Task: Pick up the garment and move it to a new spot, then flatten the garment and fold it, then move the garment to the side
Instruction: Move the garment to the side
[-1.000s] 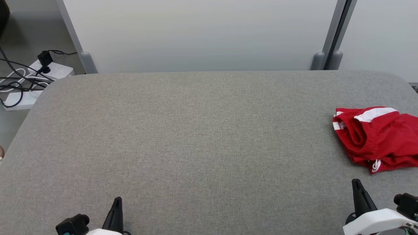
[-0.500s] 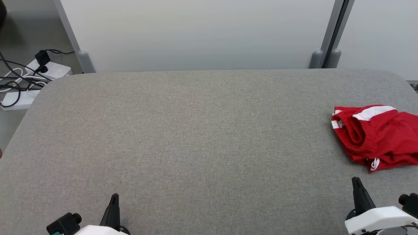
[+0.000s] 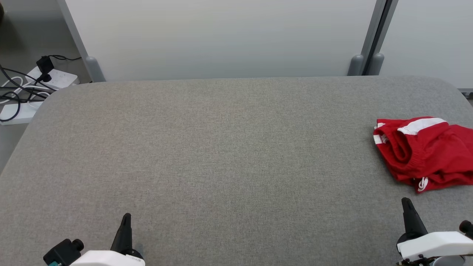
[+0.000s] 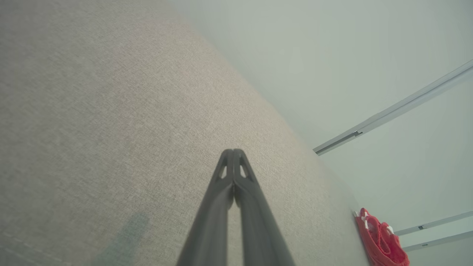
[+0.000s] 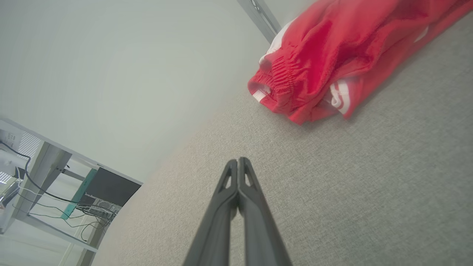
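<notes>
The view has drifted slightly, the red garment (image 3: 425, 151) hasn't; it lies bunched just ahead-right of the right gripper (image 3: 406, 201); that and the left gripper (image 3: 126, 216) each have fingers pressed together; a shallow grab might snag one layer.

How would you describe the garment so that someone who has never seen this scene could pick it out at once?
Start from the grey fabric-covered table before the pale wall. Follow it to the robot's right side, just past the right pincer. There lies the garment: crumpled red shorts with white stripes and an elastic waistband, vivid against the grey.
</notes>
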Tool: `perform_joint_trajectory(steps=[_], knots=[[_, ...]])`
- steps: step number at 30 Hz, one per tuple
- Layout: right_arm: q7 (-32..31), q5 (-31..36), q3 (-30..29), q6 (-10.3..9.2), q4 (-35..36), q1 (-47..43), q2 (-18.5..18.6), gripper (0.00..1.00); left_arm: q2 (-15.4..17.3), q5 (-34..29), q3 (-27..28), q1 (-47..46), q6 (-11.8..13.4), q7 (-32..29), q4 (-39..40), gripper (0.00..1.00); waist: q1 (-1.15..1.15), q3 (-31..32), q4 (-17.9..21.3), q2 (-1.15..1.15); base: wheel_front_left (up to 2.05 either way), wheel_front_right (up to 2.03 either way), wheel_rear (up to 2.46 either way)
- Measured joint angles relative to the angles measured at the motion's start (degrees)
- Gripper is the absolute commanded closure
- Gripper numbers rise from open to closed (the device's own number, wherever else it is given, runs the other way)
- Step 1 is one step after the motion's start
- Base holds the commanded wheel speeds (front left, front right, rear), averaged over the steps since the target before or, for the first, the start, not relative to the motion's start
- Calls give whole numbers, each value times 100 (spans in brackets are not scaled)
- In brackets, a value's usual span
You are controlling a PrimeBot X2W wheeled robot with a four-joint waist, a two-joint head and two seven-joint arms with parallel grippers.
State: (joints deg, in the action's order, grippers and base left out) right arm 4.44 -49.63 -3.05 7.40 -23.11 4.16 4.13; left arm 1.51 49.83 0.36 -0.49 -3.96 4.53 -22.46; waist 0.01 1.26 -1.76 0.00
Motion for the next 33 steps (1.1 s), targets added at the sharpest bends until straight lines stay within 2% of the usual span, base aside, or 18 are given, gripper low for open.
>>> perform_joint_trajectory(steps=[33], knots=[[-524, -2080, -214, 0, 367, 1, -68, 100, 7, 2090, 220, -123, -111, -532, 336, 100, 0, -72, 89, 0, 0, 0, 0]])
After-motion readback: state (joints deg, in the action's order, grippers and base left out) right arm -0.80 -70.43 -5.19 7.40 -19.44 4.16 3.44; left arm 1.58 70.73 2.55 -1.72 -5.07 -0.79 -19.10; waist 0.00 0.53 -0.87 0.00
